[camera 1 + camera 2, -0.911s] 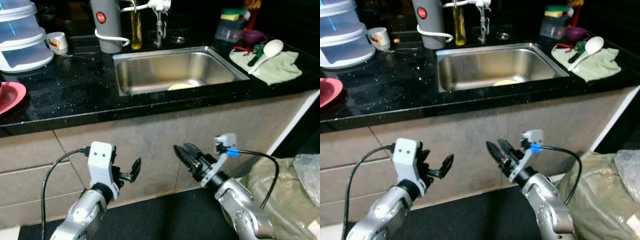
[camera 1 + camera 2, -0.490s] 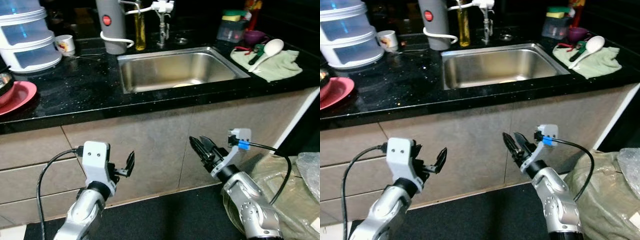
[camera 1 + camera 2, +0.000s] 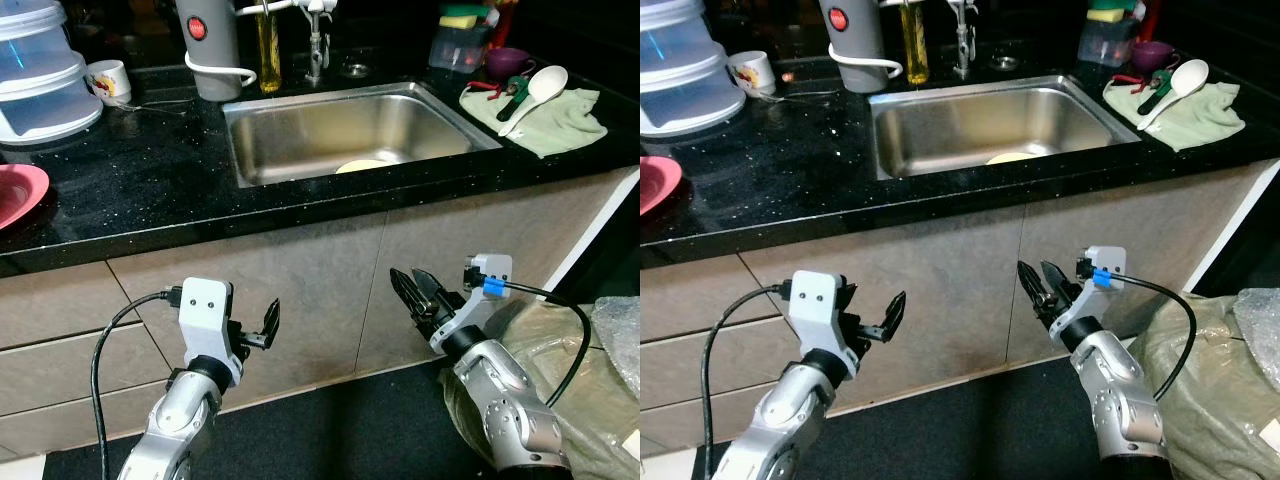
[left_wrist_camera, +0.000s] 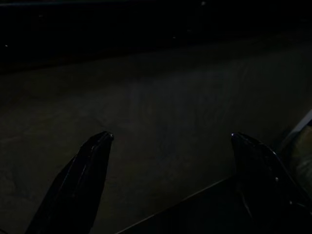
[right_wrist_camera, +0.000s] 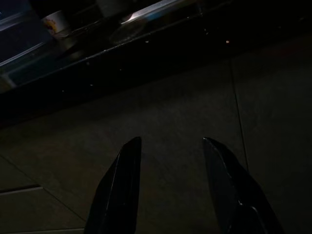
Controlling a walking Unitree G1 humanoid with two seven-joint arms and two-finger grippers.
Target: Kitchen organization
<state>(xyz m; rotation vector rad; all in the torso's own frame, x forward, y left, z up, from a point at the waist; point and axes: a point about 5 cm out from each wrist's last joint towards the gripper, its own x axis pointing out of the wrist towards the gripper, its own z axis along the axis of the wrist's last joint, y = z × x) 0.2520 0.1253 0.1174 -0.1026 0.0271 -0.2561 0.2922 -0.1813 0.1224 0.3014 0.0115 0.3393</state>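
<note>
Well below the sink (image 3: 300, 150), both pincers, left (image 3: 262, 328) and right (image 3: 418, 297), hang parted, empty.

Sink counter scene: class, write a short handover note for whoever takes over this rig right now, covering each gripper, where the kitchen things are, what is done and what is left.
Left gripper: open, holding nothing, low in front of the cabinet doors.
Right gripper: open, holding nothing, also low before the cabinet.
Things: a pale plate lies in the sink; a white spoon and a green-handled tool lie on the green cloth to the sink's right; a mug and stacked containers stand to its left; a red plate sits at the far left.
Done: nothing grasped.
Left: all the tidying.
</note>
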